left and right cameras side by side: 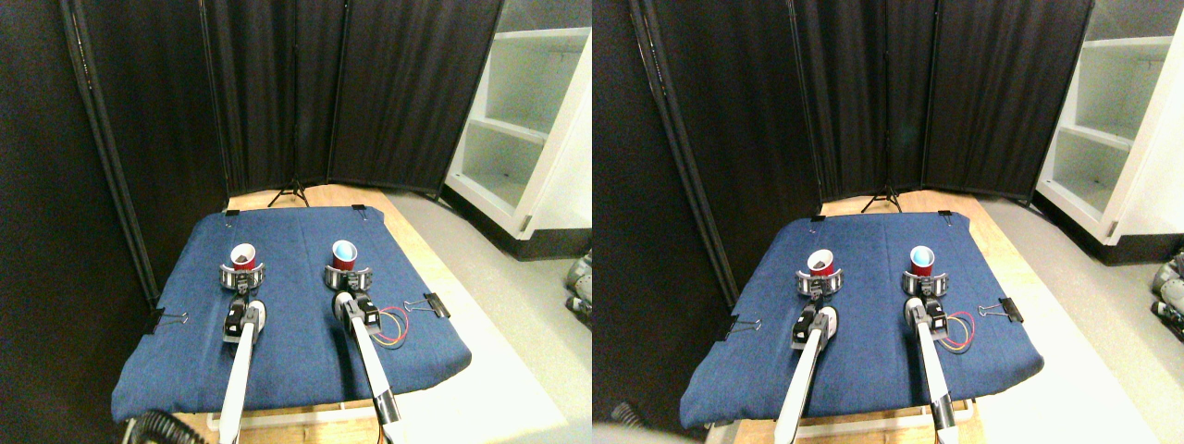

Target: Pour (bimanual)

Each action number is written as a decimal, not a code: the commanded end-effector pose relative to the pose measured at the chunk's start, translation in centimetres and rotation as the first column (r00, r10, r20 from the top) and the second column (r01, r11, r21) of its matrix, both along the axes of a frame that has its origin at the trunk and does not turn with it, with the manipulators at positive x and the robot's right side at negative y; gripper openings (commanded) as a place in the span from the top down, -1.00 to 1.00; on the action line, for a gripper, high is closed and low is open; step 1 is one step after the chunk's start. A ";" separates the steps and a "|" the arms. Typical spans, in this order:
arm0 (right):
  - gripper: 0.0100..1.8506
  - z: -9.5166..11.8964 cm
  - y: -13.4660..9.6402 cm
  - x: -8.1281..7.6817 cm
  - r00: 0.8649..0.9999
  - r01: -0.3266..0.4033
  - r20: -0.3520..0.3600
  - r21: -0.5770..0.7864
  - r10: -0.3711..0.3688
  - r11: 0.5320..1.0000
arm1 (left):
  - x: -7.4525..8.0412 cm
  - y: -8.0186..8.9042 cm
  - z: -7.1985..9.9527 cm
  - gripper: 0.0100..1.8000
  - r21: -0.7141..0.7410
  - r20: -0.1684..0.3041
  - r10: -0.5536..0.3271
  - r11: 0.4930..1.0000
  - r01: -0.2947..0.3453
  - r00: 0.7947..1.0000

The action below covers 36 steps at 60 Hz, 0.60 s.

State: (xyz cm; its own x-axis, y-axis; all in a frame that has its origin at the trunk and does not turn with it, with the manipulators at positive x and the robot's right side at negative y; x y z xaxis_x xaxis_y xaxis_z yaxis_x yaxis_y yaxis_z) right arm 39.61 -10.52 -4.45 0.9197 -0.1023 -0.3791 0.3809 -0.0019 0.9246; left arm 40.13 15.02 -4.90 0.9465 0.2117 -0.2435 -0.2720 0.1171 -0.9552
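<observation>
Two round red plastic cups are seen upright on a blue denim-like cloth (305,324) clipped over a wooden worktop (421,254). The left cup (243,257), dark inside, is ringed by the left gripper (242,275); the right cup (344,254), pale blue inside, by the right gripper (347,276). Whether the jaws grip cannot be told. No writing is legible.

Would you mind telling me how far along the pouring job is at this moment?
Done: each gripper has reached a red cup, the left gripper at the left cup with something dark inside, the right gripper at the right cup with its pale blue inside. Both cups stand upright on the blue cloth. Left: lifting, tilting and pouring.
</observation>
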 end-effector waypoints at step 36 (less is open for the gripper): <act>-0.26 1.0 0.4 1.3 0.999 -0.005 0.039 0.004 0.005 1.000 | 0.7 0.2 -0.8 -0.24 0.004 -0.021 0.010 1.000 -0.010 1.000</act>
